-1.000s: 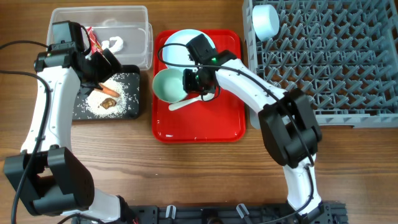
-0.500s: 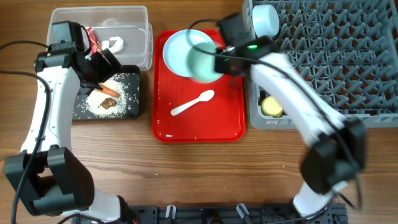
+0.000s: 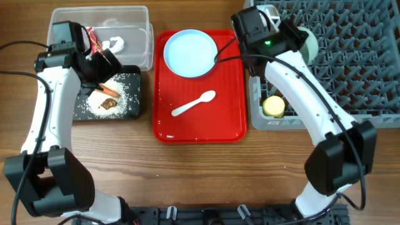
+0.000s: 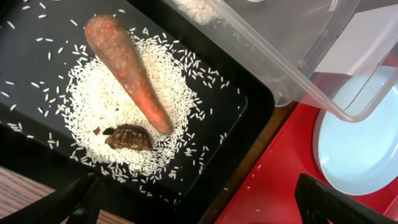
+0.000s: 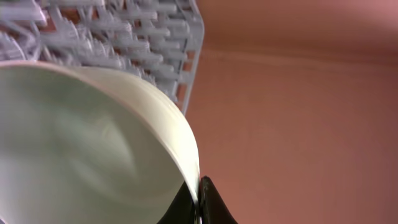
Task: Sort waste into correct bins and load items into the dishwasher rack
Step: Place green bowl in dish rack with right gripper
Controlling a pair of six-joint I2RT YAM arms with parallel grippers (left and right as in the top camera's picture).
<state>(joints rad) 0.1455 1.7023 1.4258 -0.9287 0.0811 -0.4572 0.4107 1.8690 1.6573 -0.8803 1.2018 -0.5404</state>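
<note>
Plate (image 3: pixel 190 53) behind spoon (image 3: pixel 194 104) on tray (image 3: pixel 230 122)

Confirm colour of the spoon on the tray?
White. The spoon lies on the red tray; it shows best in the overhead view.

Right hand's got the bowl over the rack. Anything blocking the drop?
Mostly not. The bowl in the right hand hangs over the grey rack's left part. The other bowl stands in the far-left corner close beside it, partly hidden. The yellow cup lies nearer, apart.
</note>
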